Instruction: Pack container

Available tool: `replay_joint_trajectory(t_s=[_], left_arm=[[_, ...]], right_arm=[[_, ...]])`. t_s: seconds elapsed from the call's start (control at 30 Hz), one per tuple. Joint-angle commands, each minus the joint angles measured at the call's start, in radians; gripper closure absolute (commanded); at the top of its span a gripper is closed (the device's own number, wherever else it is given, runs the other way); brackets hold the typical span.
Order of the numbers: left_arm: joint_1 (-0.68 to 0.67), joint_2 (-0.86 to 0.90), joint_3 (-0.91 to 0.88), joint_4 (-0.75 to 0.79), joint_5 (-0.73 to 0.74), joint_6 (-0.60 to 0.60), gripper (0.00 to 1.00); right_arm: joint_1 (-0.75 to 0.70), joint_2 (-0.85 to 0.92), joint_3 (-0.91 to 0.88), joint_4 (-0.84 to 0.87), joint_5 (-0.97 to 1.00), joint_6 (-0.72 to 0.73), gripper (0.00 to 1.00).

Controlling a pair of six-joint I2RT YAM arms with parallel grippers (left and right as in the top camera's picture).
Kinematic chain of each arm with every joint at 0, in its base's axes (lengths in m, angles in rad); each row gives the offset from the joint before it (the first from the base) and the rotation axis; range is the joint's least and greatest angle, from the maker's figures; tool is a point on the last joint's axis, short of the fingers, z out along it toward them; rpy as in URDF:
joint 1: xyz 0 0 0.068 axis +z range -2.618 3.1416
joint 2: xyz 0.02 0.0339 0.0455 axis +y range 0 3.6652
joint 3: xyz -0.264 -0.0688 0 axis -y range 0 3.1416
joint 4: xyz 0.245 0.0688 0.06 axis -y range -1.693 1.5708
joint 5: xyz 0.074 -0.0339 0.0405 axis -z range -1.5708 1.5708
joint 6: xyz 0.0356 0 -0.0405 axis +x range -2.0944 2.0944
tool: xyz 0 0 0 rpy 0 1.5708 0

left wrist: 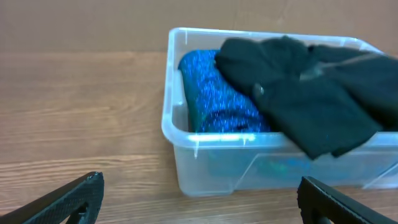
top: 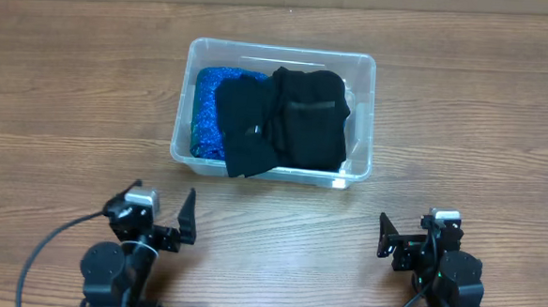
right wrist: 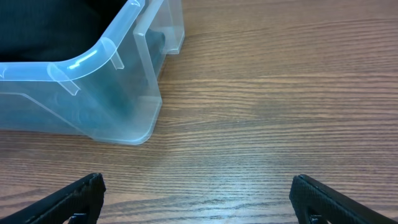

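**Contents and placement.** We are inspecting the clear rectangular plastic container w/ rounded corners. It is sitting on the wood-grain tabletop, mid-table and well apart from both arms. Inside, a folded speckled blue fabric item is lying against the L wall. Black folded garments are overlapping it and filling the rest. One black corner is lying at or over the near rim; we cannot tell which. We are judging that the overlap is there to fit everything within the walls, so packing is looking near complete. That near corner is possibly needing a tuck.

**Arms.**
- The L arm's fingers are standing wide apart and holding nothing. They are well above the tabletop, facing the container's L near corner.
- The R arm's fingers are likewise spread wide and empty, facing the R near corner.
- We are reading only the R arm as parked; the L is still moving, both clear of the tub, touching nothing.

**Markings.** We are finding no brand, label or legible writing in any view, and fabric is covering the base. A small pale speck on the black cloth is too small to ID.
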Motion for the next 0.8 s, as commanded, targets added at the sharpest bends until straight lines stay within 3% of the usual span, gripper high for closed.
replay_joint_trajectory(t_s=[0.0,0.77], left_arm=[[-0.007,-0.076,-0.083,0.032,0.013,-0.011,0.00],[-0.007,-0.074,-0.126,0.092,0.004,-0.010,0.00]], right_arm=[[-0.004,-0.012,-0.018,0.003,-0.002,-0.004,0.00],[-0.004,-0.012,-0.018,0.003,-0.002,-0.004,0.00]])
